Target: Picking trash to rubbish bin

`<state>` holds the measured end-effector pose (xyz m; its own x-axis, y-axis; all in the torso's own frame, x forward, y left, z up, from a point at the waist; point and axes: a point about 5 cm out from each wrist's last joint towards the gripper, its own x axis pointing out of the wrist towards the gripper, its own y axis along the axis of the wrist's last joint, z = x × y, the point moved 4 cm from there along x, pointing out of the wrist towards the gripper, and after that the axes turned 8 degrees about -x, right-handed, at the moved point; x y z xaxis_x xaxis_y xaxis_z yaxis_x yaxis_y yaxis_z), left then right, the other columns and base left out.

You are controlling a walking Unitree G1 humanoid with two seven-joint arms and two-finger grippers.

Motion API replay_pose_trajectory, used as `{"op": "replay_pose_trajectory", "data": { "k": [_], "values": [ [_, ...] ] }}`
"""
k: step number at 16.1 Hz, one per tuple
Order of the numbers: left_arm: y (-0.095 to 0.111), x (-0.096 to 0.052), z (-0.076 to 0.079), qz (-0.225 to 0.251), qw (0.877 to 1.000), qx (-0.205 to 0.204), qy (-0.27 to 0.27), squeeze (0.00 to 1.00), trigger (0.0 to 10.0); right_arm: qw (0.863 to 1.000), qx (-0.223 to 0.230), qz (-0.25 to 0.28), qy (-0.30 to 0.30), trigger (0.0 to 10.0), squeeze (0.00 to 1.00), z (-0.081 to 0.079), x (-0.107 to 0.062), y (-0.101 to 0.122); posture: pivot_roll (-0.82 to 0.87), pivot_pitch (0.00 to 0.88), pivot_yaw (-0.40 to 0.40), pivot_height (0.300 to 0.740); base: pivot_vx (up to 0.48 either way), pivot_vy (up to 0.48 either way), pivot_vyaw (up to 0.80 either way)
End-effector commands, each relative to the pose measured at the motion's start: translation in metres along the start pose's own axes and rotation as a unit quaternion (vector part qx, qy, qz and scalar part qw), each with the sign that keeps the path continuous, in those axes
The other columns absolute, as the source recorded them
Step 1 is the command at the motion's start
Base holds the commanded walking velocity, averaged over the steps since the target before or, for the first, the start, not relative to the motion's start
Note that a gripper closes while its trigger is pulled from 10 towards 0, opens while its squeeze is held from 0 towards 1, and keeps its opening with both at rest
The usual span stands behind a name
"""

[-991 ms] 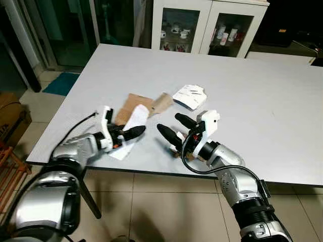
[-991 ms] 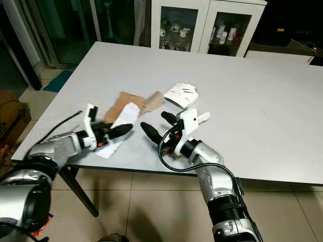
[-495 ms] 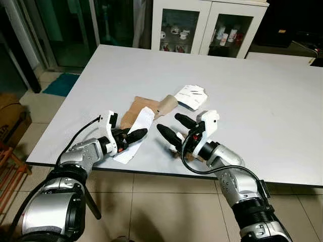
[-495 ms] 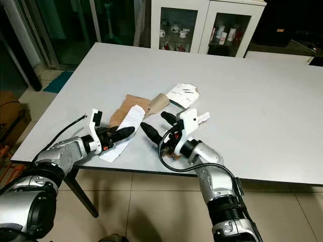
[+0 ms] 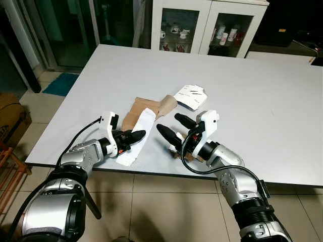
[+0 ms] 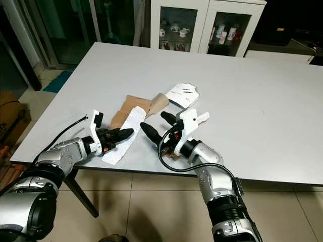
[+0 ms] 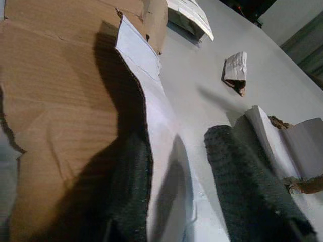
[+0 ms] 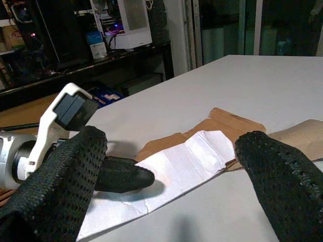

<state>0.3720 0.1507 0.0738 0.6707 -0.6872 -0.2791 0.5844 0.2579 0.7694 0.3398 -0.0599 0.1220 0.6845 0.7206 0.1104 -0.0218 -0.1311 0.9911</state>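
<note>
Near the front edge of the counter [image 5: 262, 101], the white paper strip [image 5: 133, 138], brown cardboard [image 5: 136, 107] and folded white packet [image 5: 191, 96] lie close together. The left gripper [image 5: 135, 136] and right gripper [image 5: 171, 127] flank the strip. Bare surface lies beyond and to the right.

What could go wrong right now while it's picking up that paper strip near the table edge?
1. The white strip lies partly on the brown cardboard; the left gripper's fingers are still apart on both sides of the strip, so it may slip out or tear.
2. The strip's near end sits close to the table edge, so a drag could drop it on the floor.
3. The open right gripper is close to the left one; they could collide, or knock the folded paper.
</note>
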Motion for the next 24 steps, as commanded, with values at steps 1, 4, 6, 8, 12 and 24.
{"op": "replay_pose_trajectory", "data": {
  "k": [1,4,6,8,12,24],
  "values": [
    [-0.013,-0.002,-0.004,-0.027,1.0,-0.001,0.012,0.0,0.0,1.0,0.0,0.003,-0.006,10.0,0.0,0.003,-0.002,0.002,0.02,0.006,-0.044,0.74,0.0,0.0,0.0],
    [-0.013,-0.004,-0.005,-0.028,1.0,0.002,0.012,0.0,0.0,1.0,0.0,0.003,-0.006,10.0,0.0,0.003,-0.002,0.002,0.02,0.007,-0.045,0.74,0.0,0.0,0.0],
    [-0.013,-0.004,-0.005,-0.029,0.999,0.003,0.012,0.0,0.0,1.0,0.001,0.003,-0.006,10.0,0.0,0.003,-0.002,0.002,0.02,0.009,-0.045,0.74,0.0,0.0,0.0],
    [-0.013,-0.004,-0.006,-0.03,0.999,0.004,0.013,0.0,0.0,1.0,0.002,0.003,-0.006,10.0,0.0,0.003,-0.002,0.002,0.02,0.009,-0.046,0.74,0.0,0.0,0.0],
    [-0.011,-0.005,-0.006,-0.018,1.0,0.006,0.013,0.0,0.0,1.0,0.002,0.002,-0.005,10.0,0.0,0.002,-0.002,0.001,0.02,0.009,-0.046,0.74,0.0,0.0,0.0],
    [0.109,-0.03,0.021,0.275,0.941,0.142,0.137,0.0,10.0,0.999,-0.009,0.027,-0.029,10.0,0.0,0.01,0.0,0.016,0.03,0.012,-0.051,0.74,0.0,0.0,0.0]
  ]
}}
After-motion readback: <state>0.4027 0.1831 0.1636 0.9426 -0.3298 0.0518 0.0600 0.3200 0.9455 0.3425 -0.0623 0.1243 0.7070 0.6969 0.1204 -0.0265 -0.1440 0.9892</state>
